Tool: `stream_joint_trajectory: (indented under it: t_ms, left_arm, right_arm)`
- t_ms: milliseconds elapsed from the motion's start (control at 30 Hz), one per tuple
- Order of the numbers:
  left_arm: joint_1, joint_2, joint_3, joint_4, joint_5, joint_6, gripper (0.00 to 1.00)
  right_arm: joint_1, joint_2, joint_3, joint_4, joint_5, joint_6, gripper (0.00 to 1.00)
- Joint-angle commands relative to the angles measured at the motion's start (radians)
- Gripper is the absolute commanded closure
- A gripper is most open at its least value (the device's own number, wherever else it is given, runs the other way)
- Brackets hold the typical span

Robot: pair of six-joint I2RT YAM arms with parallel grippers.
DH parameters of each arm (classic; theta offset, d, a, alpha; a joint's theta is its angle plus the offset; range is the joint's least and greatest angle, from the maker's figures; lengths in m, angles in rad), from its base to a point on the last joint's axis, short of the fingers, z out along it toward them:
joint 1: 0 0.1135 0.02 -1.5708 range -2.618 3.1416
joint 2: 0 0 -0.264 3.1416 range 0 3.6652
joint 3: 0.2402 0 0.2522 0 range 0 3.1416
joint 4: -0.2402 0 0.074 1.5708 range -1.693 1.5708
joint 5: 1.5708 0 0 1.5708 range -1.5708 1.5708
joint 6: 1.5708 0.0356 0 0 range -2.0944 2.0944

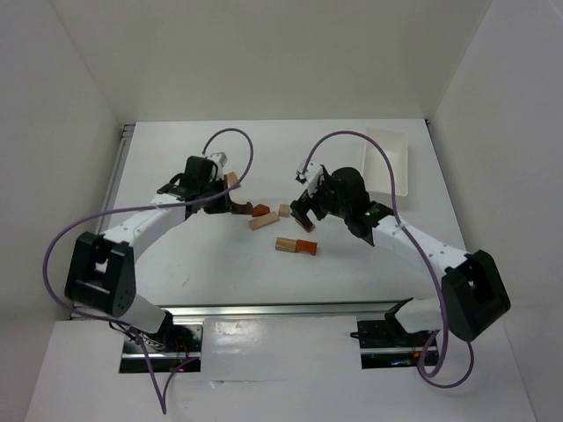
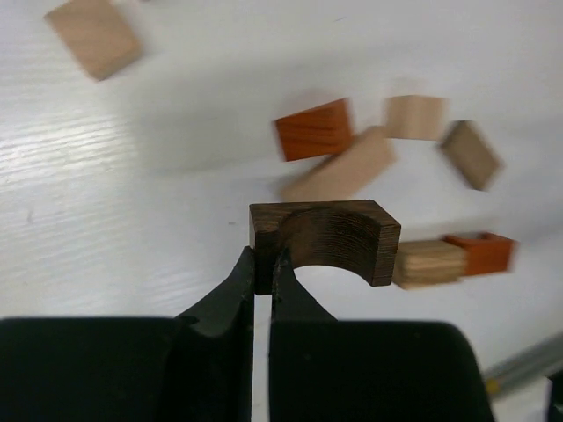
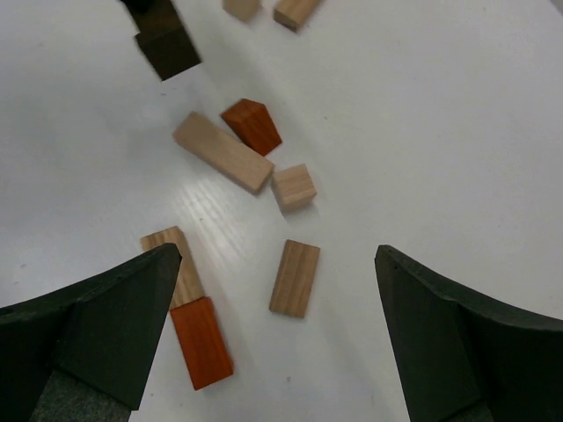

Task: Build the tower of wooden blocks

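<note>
My left gripper (image 2: 264,264) is shut on one leg of a dark brown arch block (image 2: 339,237) and holds it well above the table. In the top view that gripper (image 1: 232,205) sits left of the loose pieces. Those pieces are an orange wedge (image 3: 252,125), a long tan bar (image 3: 223,151) and a tan cube (image 3: 294,186). A tan block (image 3: 180,264) lies end to end with an orange block (image 3: 201,341). My right gripper (image 3: 280,262) hangs open above a small flat tan block (image 3: 295,278), fingers well apart on either side of it.
A white tray (image 1: 391,158) stands at the back right, behind the right arm. One more tan block (image 1: 232,180) lies beside the left gripper's far side. White walls close the table on three sides, and a metal rail (image 1: 114,180) runs along its left edge.
</note>
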Motion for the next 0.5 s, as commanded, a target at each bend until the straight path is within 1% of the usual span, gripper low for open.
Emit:
stream_joint_trajectory:
  t_ms: [0, 33, 133, 167, 233, 267, 300, 333, 367, 400, 467]
  left_arm:
    - [0.016, -0.142, -0.02, 0.076, 0.181, -0.12, 1.0]
    - [0.016, -0.166, -0.046, 0.146, 0.298, -0.143, 1.0]
    - [0.029, -0.232, -0.057, 0.22, 0.477, -0.232, 1.0]
    - [0.029, -0.245, -0.057, 0.235, 0.505, -0.252, 1.0]
    - [0.029, -0.284, -0.071, 0.309, 0.566, -0.304, 1.0]
    - [0.029, -0.297, -0.088, 0.335, 0.615, -0.323, 1.0]
    - [0.029, -0.309, -0.1, 0.367, 0.643, -0.368, 1.0]
    - [0.029, -0.323, -0.112, 0.437, 0.663, -0.396, 1.0]
    - [0.029, -0.35, -0.137, 0.474, 0.709, -0.422, 1.0]
    - [0.029, -0.364, -0.149, 0.508, 0.726, -0.477, 1.0]
    - [0.029, -0.389, -0.161, 0.583, 0.769, -0.519, 1.0]
  right_arm:
    - [-0.005, -0.168, -0.085, 0.199, -0.191, -0.055, 0.0]
    - [-0.005, -0.197, -0.141, 0.281, -0.267, -0.055, 0.0]
    - [-0.005, -0.279, -0.208, 0.433, -0.387, -0.043, 0.0]
    - [-0.005, -0.288, -0.228, 0.46, -0.42, -0.043, 0.0]
    - [-0.005, -0.297, -0.228, 0.512, -0.507, -0.003, 0.04]
    - [-0.005, -0.297, -0.228, 0.576, -0.539, 0.026, 0.06]
    - [-0.005, -0.28, -0.228, 0.596, -0.571, 0.04, 0.07]
    - [-0.005, -0.261, -0.228, 0.619, -0.593, 0.074, 0.07]
    - [-0.005, -0.248, -0.219, 0.673, -0.627, 0.094, 0.07]
    - [-0.005, -0.239, -0.219, 0.695, -0.636, 0.094, 0.09]
    - [-0.005, -0.219, -0.219, 0.736, -0.658, 0.125, 0.09]
